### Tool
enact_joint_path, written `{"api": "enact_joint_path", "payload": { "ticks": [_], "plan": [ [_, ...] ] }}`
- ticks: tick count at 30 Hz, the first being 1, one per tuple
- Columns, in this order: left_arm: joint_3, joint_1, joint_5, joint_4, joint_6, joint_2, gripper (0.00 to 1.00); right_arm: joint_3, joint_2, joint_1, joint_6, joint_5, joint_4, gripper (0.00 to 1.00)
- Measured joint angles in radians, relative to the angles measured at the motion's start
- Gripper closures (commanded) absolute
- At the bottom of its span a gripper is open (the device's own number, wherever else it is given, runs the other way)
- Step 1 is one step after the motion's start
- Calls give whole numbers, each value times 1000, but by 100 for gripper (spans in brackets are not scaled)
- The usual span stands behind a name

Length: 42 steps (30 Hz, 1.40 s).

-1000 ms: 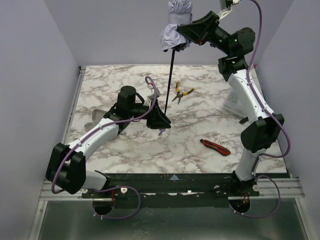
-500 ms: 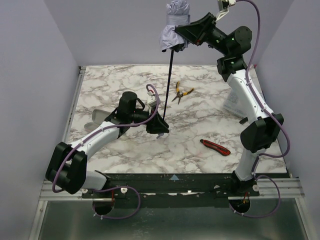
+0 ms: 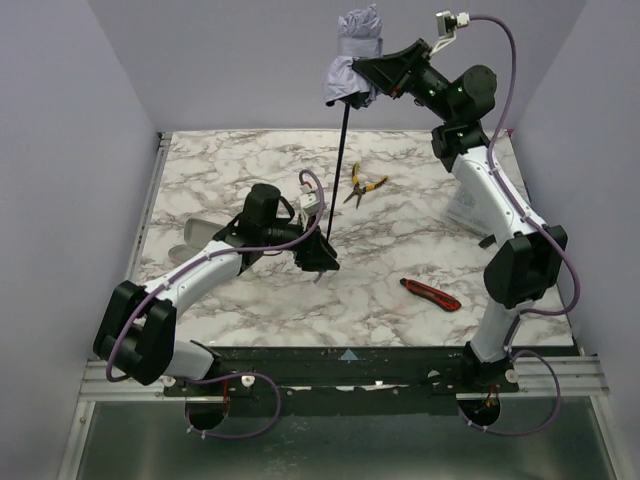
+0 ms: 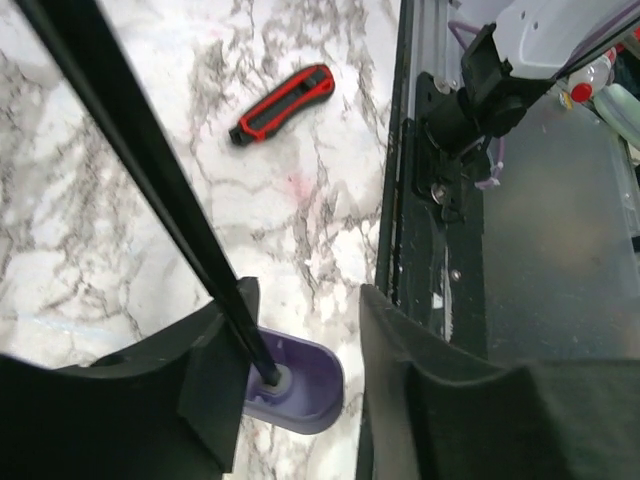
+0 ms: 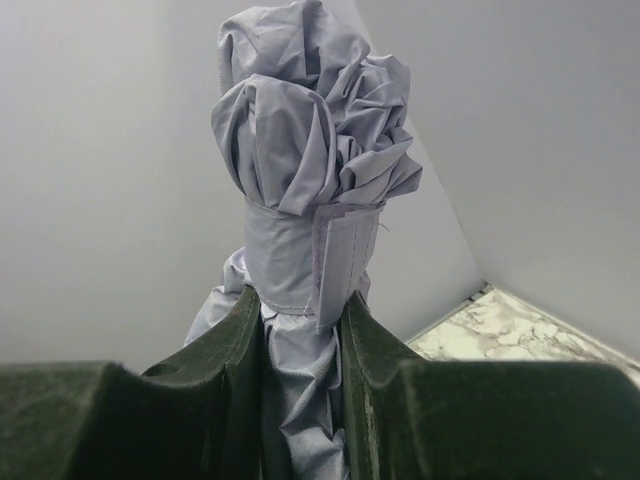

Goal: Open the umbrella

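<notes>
The umbrella stands nearly upright over the marble table. Its folded lavender canopy (image 3: 352,60) is high at the back, strap wrapped round it (image 5: 305,250). My right gripper (image 3: 368,72) is shut on the fabric just below the strap (image 5: 300,330). The thin black shaft (image 3: 337,170) runs down to the lavender handle (image 4: 300,385), near the tabletop. My left gripper (image 3: 319,256) is open round the handle (image 4: 295,390). The handle lies against the left finger (image 4: 215,390), and a narrow gap shows before the right finger (image 4: 400,370).
A red-and-black utility knife (image 3: 431,294) lies front right, also in the left wrist view (image 4: 281,103). Yellow-handled pliers (image 3: 362,186) lie behind the shaft. A pale object (image 3: 198,236) sits partly under my left arm. A white item (image 3: 465,210) is at the right edge.
My left gripper has turned and shifted slightly nearer and is open wider round the handle. My right arm has tilted, and the canopy sits a little lower in the view.
</notes>
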Motion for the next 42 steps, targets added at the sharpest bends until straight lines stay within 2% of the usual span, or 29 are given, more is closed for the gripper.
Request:
{"api": "enact_joint_path", "payload": {
  "ticks": [2, 6, 11, 17, 24, 27, 30, 32, 34, 35, 36, 39, 42],
  "plan": [
    [21, -11, -13, -50, -2, 3, 46, -77, -20, -11, 18, 27, 46, 99],
    [87, -21, -55, -146, -36, 16, 28, -253, -90, -34, 37, 55, 111, 99],
    [220, -5, -129, -141, -95, 13, 6, -365, -145, -28, 34, 24, 150, 99],
    [352, 74, -185, -181, -78, -8, 1, -401, -175, -23, 18, -70, 154, 99],
    [495, 258, -180, -342, 27, -29, 2, -403, -207, -23, -44, -210, 123, 100],
    [615, 263, -156, -414, 103, -32, 4, -396, -225, -14, -154, -238, 24, 99],
    [679, 261, -112, -437, 171, -65, 6, -339, -228, -4, -320, -248, -144, 99],
    [694, 260, -85, -444, 220, -102, 11, -285, -229, 2, -452, -257, -276, 100],
    [713, 258, -69, -458, 275, -135, 23, -233, -229, 6, -580, -262, -402, 100],
    [723, 258, -66, -461, 294, -144, 27, -188, -229, 11, -691, -266, -510, 100],
    [734, 257, -65, -468, 314, -147, 29, -175, -229, 13, -730, -266, -545, 100],
    [825, 237, -74, -537, 415, -135, 24, -133, -239, 23, -906, -272, -716, 99],
    [882, 191, -104, -594, 510, -116, 4, -134, -260, 39, -1064, -279, -874, 100]
  ]
}}
